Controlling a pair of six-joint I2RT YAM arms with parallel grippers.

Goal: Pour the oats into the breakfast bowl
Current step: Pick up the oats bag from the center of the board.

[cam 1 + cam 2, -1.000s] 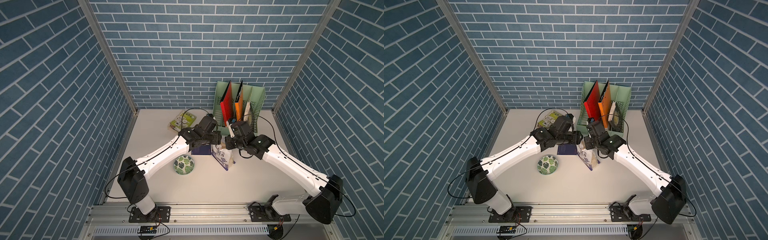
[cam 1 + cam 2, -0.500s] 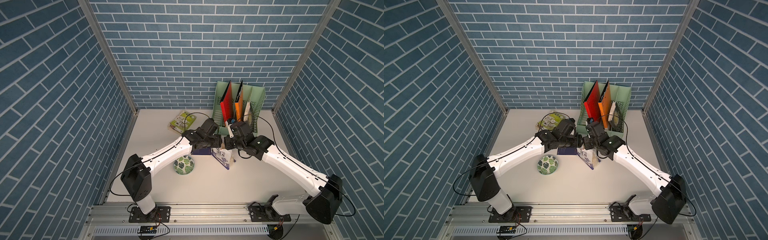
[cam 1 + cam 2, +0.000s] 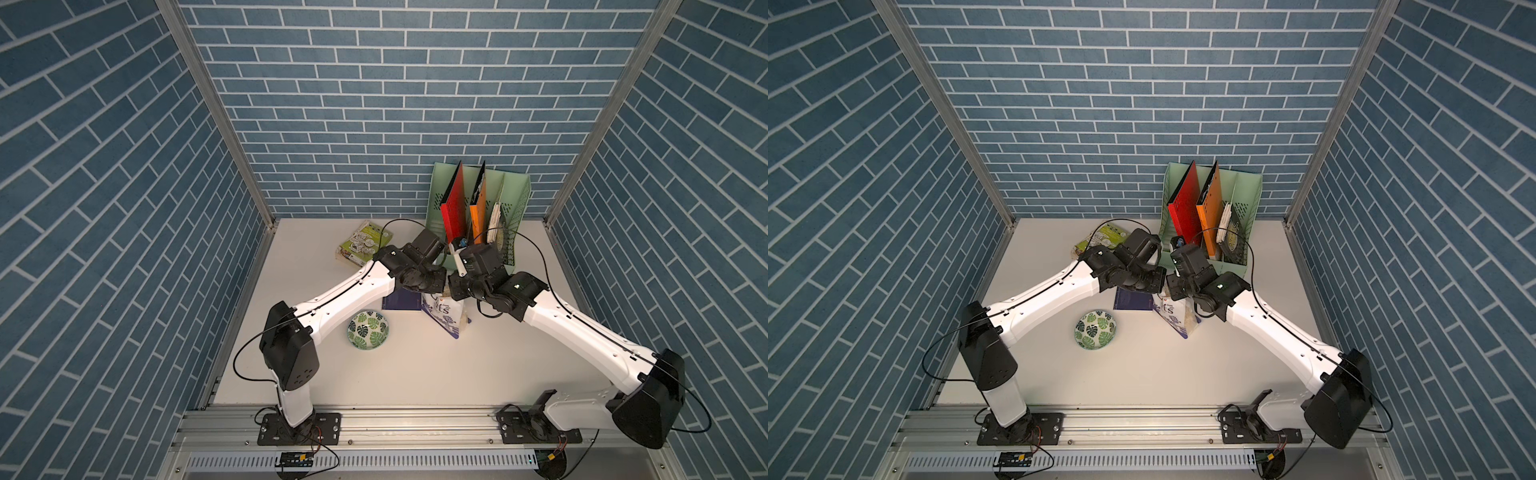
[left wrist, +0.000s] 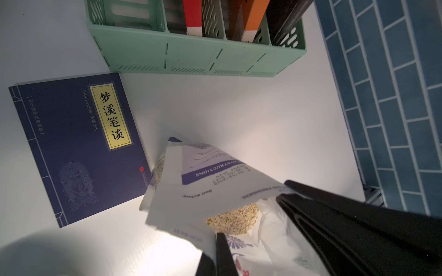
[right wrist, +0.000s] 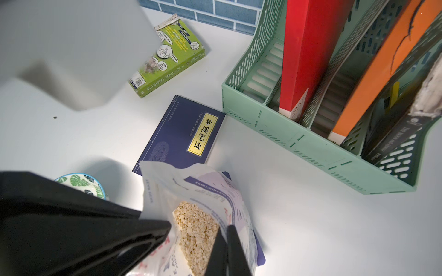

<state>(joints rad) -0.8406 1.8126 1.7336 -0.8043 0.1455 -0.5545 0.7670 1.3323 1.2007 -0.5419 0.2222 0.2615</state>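
Note:
The white Oats pouch (image 3: pixel 446 314) (image 3: pixel 1177 319) stands upright in mid-table with its mouth pulled open, so the pale oats (image 4: pixel 232 219) (image 5: pixel 193 229) show inside. My left gripper (image 4: pixel 217 243) (image 3: pixel 435 286) is shut on one wall of the pouch's top edge. On the opposite wall my right gripper (image 5: pixel 223 233) (image 3: pixel 457 291) is shut as well. The two wrists meet above the pouch and hide its top in both top views. The leaf-patterned breakfast bowl (image 3: pixel 368 329) (image 3: pixel 1095 329) (image 5: pixel 81 182) sits empty on the table, left of the pouch and apart from it.
A dark blue book (image 3: pixel 401 300) (image 4: pixel 79 148) (image 5: pixel 184 141) lies flat just left of the pouch. A green picture book (image 3: pixel 365 245) (image 5: pixel 167 55) lies at the back left. A mint file rack (image 3: pixel 513 216) (image 4: pixel 191 55) (image 5: pixel 299 141) with red and orange folders stands at the back right.
My left gripper has come in over the pouch's top and shut on its edge. The right gripper has kept its hold and the pouch has stayed in place.

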